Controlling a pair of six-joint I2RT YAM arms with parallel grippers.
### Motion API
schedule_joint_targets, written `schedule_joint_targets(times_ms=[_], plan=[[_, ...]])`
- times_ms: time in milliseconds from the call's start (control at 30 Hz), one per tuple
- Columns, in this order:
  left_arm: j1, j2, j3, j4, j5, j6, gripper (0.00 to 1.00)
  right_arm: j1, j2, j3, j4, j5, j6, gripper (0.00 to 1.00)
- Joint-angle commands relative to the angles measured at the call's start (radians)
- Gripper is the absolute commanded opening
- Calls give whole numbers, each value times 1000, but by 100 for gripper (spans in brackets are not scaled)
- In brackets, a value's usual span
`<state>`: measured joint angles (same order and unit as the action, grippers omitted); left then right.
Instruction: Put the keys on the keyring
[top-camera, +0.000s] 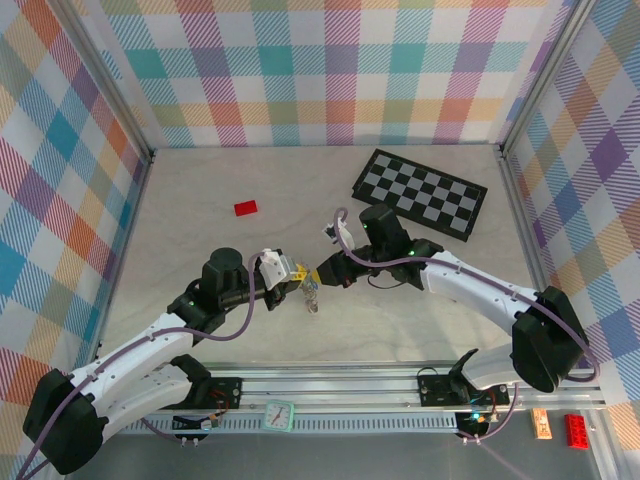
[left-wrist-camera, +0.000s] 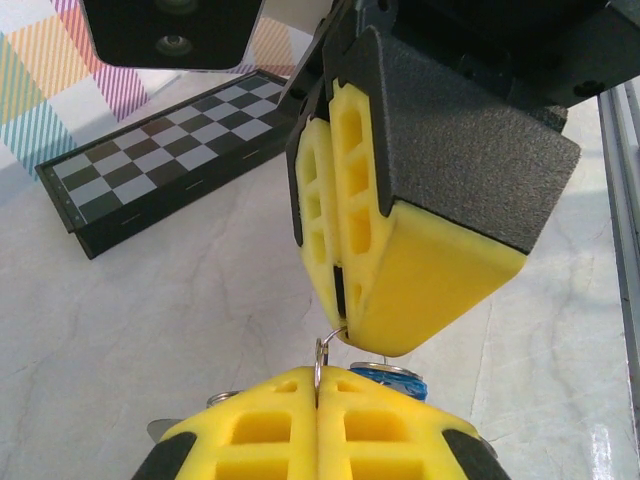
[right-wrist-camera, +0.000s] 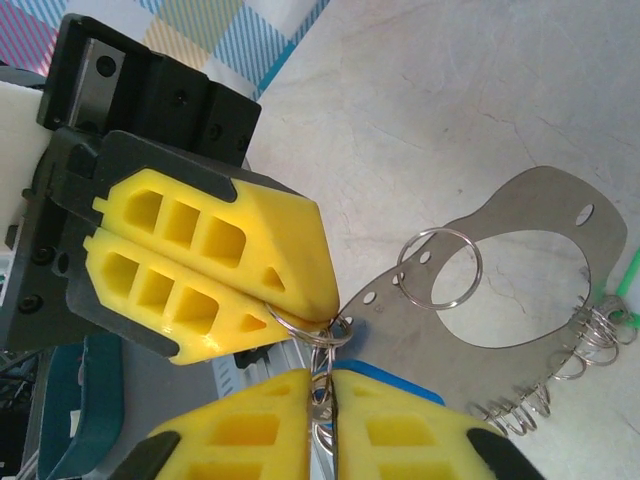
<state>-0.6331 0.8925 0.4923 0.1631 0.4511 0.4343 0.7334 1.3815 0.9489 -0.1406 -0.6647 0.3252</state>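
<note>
My left gripper (top-camera: 297, 272) and right gripper (top-camera: 322, 275) meet tip to tip above the table's middle, the left shut, the right still closing. A small bundle of keys and metal (top-camera: 311, 296) dangles below them. In the left wrist view my left gripper (left-wrist-camera: 318, 378) pinches a thin split ring (left-wrist-camera: 320, 355). The right gripper (right-wrist-camera: 325, 378) is closing on a second, linked ring (right-wrist-camera: 322, 392). The blue key head (right-wrist-camera: 400, 382) peeks from behind its fingers. The coiled silvery keyring chain (right-wrist-camera: 545, 390) hangs from a flat metal plate (right-wrist-camera: 520, 330). A green sliver (right-wrist-camera: 628, 285) shows at the edge.
A black-and-grey checkerboard (top-camera: 420, 192) lies at the back right, and a flat red block (top-camera: 245, 208) at the back left. A loose split ring (right-wrist-camera: 440, 268) rests against the metal plate. The aluminium rail (top-camera: 400, 385) runs along the near edge.
</note>
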Motion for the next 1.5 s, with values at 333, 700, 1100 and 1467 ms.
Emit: schedule_joint_targets(times_ms=[333,700,1100,1467], plan=[[-8,-35,-41,125,7,-33,0,-17,55,-11,39,-35,32,0],[-8,-26,-64,198,14,-62,0,-44,91,-8,100,-101,70,13],[-8,1,-122,392,35,-187,0,-55,-72,-94,178,4,-465,42],[-8,44,-139,503,100,-265,0,-54,-35,-91,238,-103,-647,38]])
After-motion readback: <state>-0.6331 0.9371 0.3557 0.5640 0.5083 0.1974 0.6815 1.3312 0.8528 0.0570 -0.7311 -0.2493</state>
